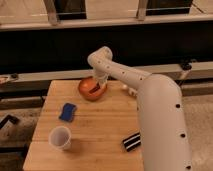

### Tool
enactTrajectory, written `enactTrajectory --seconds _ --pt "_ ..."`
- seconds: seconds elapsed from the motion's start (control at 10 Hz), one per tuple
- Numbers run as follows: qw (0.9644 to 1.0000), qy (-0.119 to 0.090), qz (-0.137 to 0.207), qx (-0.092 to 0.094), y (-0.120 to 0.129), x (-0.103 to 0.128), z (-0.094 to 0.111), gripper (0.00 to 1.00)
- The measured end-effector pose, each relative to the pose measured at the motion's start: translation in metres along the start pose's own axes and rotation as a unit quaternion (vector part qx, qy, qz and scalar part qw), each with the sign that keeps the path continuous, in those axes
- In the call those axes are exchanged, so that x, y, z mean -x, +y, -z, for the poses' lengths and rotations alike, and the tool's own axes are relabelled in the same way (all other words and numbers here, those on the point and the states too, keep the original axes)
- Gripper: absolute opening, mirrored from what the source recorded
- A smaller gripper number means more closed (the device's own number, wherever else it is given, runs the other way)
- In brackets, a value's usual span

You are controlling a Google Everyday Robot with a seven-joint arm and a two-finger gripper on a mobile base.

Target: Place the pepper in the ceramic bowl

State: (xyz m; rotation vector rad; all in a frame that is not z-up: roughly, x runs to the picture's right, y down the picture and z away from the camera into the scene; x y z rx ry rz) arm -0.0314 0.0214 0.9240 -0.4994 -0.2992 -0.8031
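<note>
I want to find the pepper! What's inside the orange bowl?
Inside the ceramic bowl a small dark-red shape shows, probably the pepper. The gripper hangs over the bowl's right side and hides that part.

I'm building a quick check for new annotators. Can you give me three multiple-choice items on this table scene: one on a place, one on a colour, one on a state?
1. Where is the gripper?
A. over the ceramic bowl
B. over the white cup
C. beside the striped block

2. What colour is the flat object left of centre on the table?
A. green
B. blue
C. yellow

3. How does the white cup stand?
A. tipped on its side
B. upside down
C. upright, mouth up

Answers:
1. A, the arm ends at the bowl's right rim.
2. B, it is plainly blue.
3. C, its open rim faces up.
</note>
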Motion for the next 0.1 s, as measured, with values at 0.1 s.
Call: enactTrajectory --seconds 0.1 --pt "1.0000 0.000 0.000 -0.001 -0.0007 0.0003 -0.0005 0.59"
